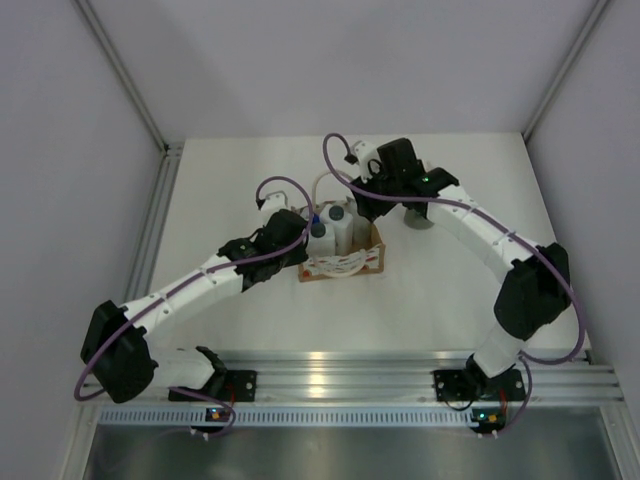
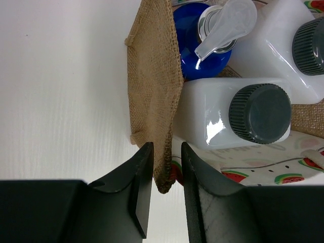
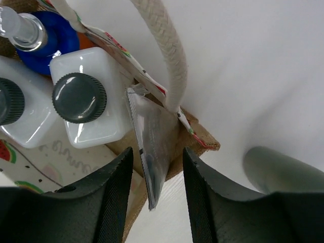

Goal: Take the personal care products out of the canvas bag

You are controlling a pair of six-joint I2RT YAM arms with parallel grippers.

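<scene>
The canvas bag [image 1: 345,266] stands mid-table between both arms. Inside it are two white bottles with dark grey caps [image 2: 233,114] [image 2: 283,45] and an orange bottle with a blue top and clear pump [image 2: 195,48]. My left gripper [image 2: 166,152] is shut on the burlap side wall [image 2: 154,91] at the bag's left end. At the right end, my right gripper [image 3: 157,154] is open. Its jaws straddle the bag's corner and a shiny grey packet [image 3: 152,147] with gaps on both sides. A grey-green bottle [image 3: 283,172] lies on the table outside the bag.
The bag's cream rope handle [image 3: 162,45] loops up beside the right gripper. The grey-green bottle [image 1: 420,218] sits right of the bag, partly under the right arm. White walls close in the table on the left, back and right.
</scene>
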